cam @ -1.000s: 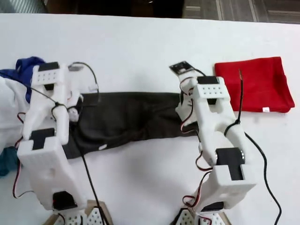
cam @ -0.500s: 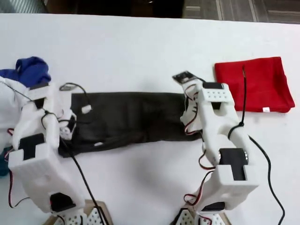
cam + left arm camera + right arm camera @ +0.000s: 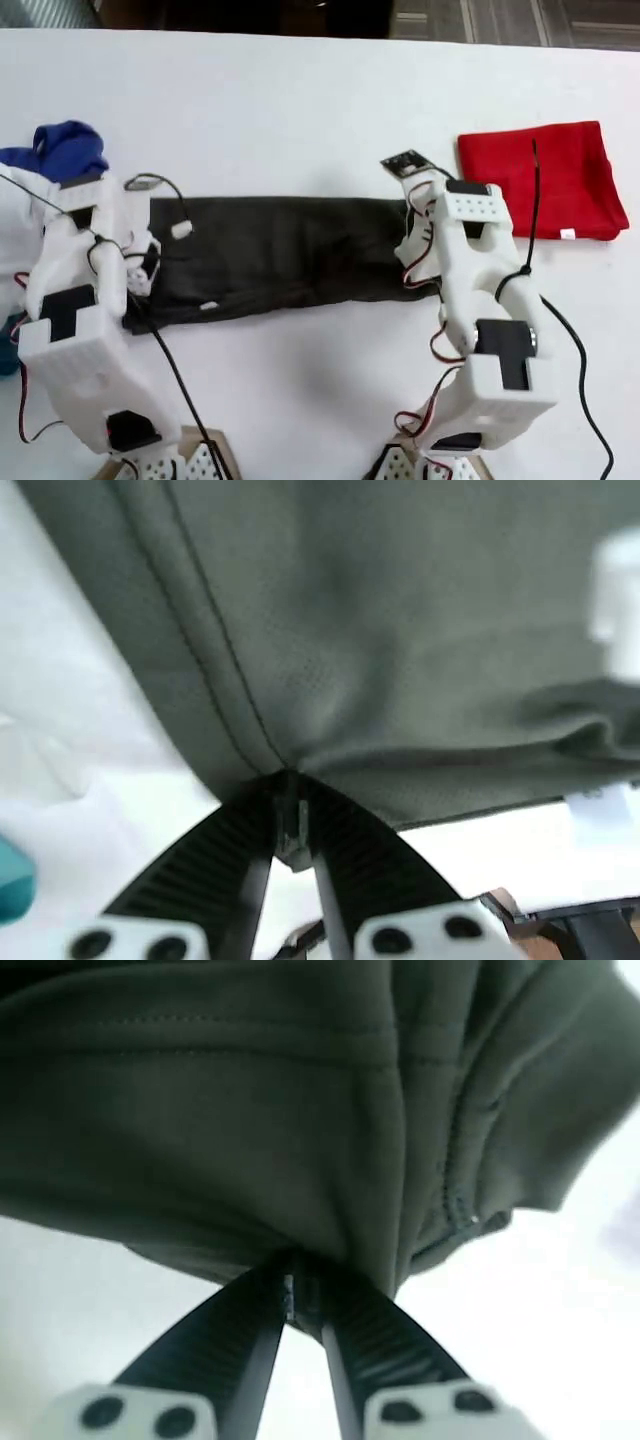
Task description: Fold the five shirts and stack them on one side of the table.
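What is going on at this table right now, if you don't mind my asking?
Two robot arms are working on folding shirts. A dark shirt lies stretched in a long band across the table, held at both ends. The left gripper is shut on one end and the right gripper on the other. A red shirt lies folded on the right side. A blue shirt and a white garment sit crumpled at the left edge.

Looking down from high above the whole surface [image 3: 300, 90]. Peering from each wrist, very close, past the left gripper [image 3: 288, 818] and right gripper [image 3: 298, 1295], onto the same dark shirt [image 3: 280, 250].
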`<action>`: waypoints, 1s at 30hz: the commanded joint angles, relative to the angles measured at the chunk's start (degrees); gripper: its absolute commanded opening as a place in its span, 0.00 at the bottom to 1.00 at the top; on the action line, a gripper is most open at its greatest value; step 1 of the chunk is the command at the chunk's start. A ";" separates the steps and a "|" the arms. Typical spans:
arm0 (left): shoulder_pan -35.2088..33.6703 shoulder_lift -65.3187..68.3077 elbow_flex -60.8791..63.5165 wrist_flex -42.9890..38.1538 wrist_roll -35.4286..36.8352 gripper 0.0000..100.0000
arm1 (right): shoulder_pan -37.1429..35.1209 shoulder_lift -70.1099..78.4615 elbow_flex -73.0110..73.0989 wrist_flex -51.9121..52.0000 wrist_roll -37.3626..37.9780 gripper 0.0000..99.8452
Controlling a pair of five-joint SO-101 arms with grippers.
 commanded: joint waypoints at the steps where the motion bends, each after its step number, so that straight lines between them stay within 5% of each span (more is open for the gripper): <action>1: 0.97 -2.99 -6.02 4.84 -0.09 0.02 | -2.42 -9.54 -0.35 2.95 0.18 0.02; 8: 0.88 -2.90 -22.37 12.66 0.09 0.02 | -14.37 -17.19 0.00 -0.40 -1.05 0.02; 15: 0.62 -0.70 -19.82 5.89 2.99 0.02 | -23.25 -6.11 -0.35 -7.78 -7.91 0.02; 22: 0.62 5.54 -17.27 -0.88 9.32 0.02 | -24.04 -4.88 -0.44 -12.09 -8.00 0.02; 30: 1.41 4.48 -17.63 -0.53 10.11 0.02 | -20.88 -17.89 -0.35 -5.85 -7.47 0.02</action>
